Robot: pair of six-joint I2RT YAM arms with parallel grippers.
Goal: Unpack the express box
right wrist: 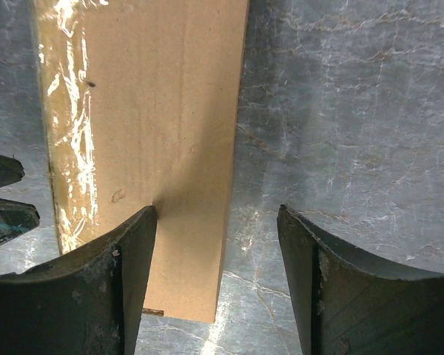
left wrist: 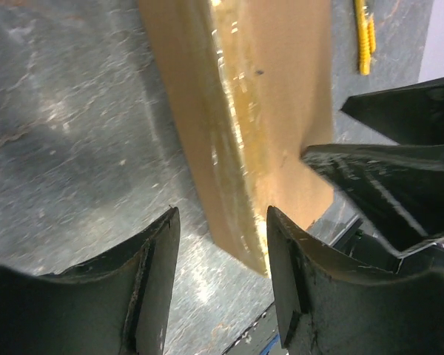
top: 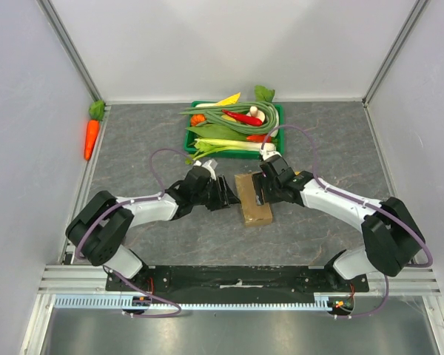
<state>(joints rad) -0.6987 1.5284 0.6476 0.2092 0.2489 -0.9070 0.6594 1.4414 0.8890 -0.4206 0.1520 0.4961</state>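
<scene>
The express box [top: 253, 200] lay mid-worktop [top: 148, 140], at 6 o'clock from the vegetable tray [top: 275, 111], its clear tape [right wrist: 70, 133] seemingly unbroken. By my reckoning the unpacking had barely begun. The left fingers [left wrist: 152, 296] at its 9 o'clock and the right fingers [right wrist: 126, 281] at 2 o'clock stood spread, gripping nothing.

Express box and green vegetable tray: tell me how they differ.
The express box is plain brown cardboard; the green tray is bright green. The express box is clearly smaller than the green tray. The express box is shut, with glossy clear tape along its top; the green tray is open and heaped with vegetables. Both are rectangular and lie flat on the grey table.
</scene>
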